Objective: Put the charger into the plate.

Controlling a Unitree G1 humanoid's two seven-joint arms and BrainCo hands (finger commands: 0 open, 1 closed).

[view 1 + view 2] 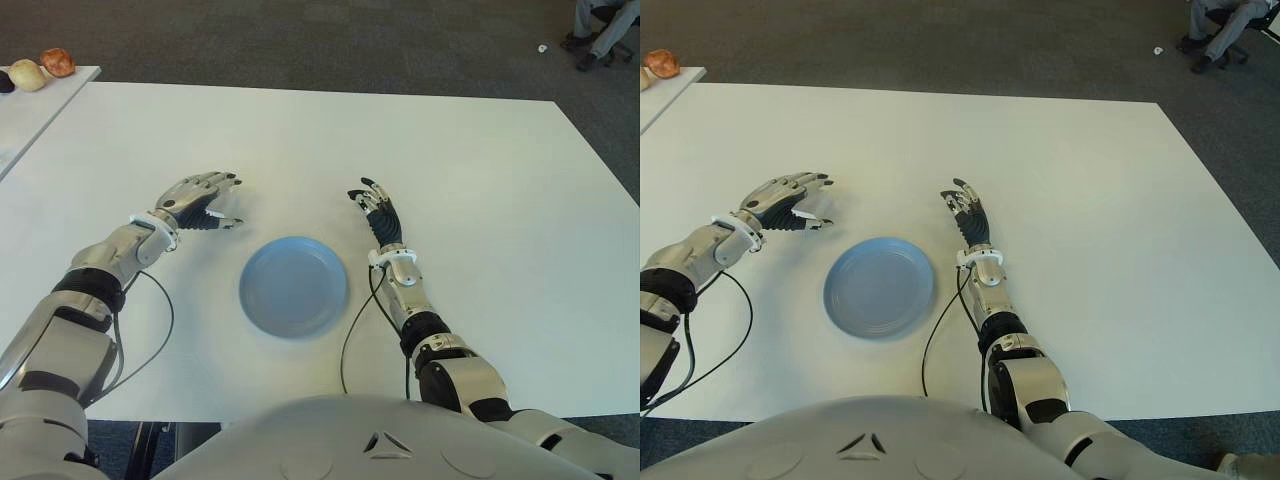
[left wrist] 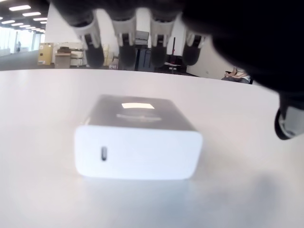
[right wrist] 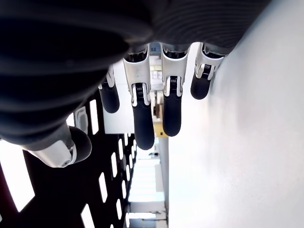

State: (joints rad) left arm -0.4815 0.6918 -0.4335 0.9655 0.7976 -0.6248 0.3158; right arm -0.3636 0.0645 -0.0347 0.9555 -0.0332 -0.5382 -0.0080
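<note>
**Nearly at the grasp: left hand cupped over the charger**

Now poised for pickup, not yet gripping. Left hand (image 1: pixel 200 203) hovering over the white tabletop (image 1: pixel 480 180), left of the blue plate (image 1: pixel 294 286); fingers (image 2: pixel 127 42) arched and spread, holding nothing. Charger (image 2: pixel 137 137), a white block with 1 port on its near face, lying flat on the tabletop beneath that hand, clear of fingers and thumb in the left wrist view, hidden under the hand in the eye views. Right hand (image 1: pixel 380 218) idle just right of the plate, fingers extended and relaxed, empty.

Best approach, as a judgement: lower straight down until the 4 fingers pass the far long side and the thumb meets the near side, then close evenly across the narrow width. Smooth, hard casing likely to skid on the slick surface if pushed from 1 side only, so contact both sides together. Lift level, carry right toward the plate, set down in the centre before releasing. Plate currently bare.
</note>
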